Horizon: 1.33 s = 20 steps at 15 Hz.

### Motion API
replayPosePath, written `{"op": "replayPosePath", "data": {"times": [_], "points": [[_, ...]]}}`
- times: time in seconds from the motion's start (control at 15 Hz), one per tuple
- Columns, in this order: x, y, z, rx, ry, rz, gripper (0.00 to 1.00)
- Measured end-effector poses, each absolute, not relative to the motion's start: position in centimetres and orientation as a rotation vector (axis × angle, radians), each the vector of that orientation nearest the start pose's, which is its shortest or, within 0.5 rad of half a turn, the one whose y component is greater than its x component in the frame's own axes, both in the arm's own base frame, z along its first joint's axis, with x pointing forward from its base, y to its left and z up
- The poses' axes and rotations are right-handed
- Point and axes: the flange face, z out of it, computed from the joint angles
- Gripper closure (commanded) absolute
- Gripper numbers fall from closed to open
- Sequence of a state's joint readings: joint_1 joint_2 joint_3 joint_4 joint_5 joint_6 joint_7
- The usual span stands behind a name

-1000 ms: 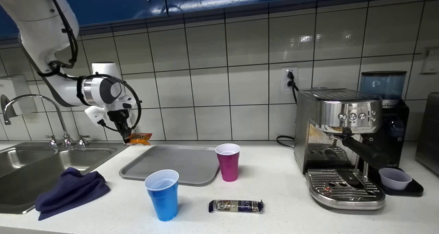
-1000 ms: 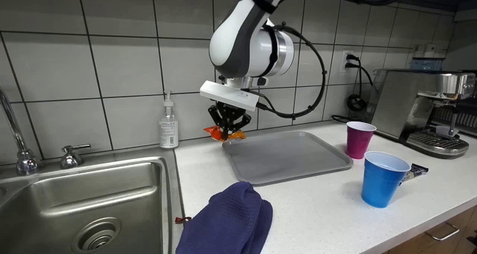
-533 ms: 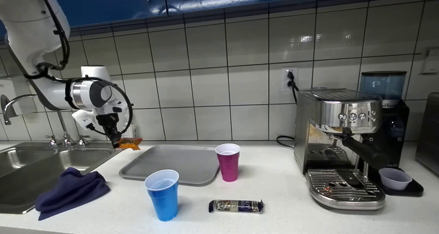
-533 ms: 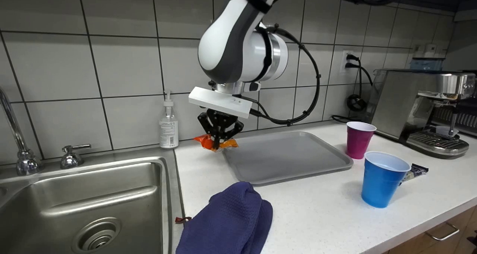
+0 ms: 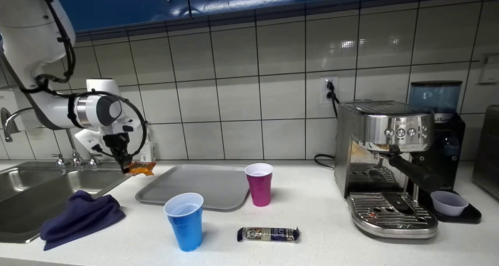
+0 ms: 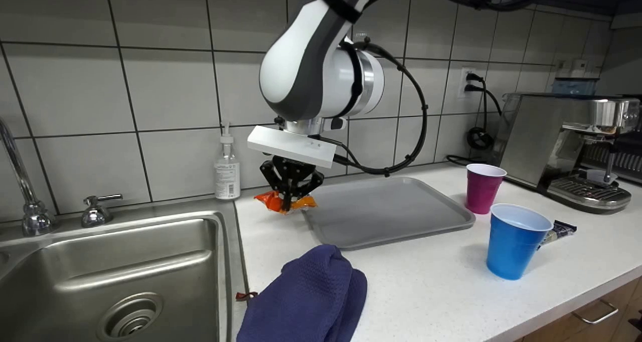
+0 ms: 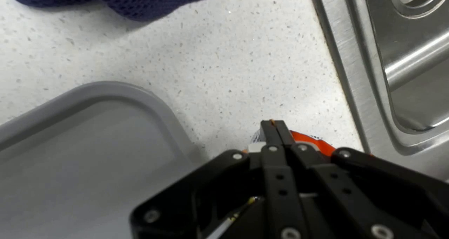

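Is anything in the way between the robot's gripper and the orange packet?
No, nothing that I can see. The gripper is shut right on the packet, pinching it. The tray and the towel lie off to the side in the wrist view, not between the two.

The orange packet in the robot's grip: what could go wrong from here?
The orange packet juts out on both sides where the end effector pinches it, so it might twist or slip loose. The sink is close by, so a dropped packet could perhaps slide in. The raised edge of the gray tray could snag the packet.
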<state>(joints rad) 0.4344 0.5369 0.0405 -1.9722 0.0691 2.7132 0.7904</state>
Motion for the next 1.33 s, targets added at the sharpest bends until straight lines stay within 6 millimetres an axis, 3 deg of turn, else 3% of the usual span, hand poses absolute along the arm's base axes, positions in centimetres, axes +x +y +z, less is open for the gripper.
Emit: {"op": "replayPosePath", "data": {"times": [1.2,1.27,1.33], "points": [[54.9,30.6,19.2,-2.978,0.411,-0.168,1.0],[54.8,30.7,19.1,-2.981,0.401,-0.168,0.95],[54.8,30.8,19.1,-2.983,0.394,-0.167,0.71]]}}
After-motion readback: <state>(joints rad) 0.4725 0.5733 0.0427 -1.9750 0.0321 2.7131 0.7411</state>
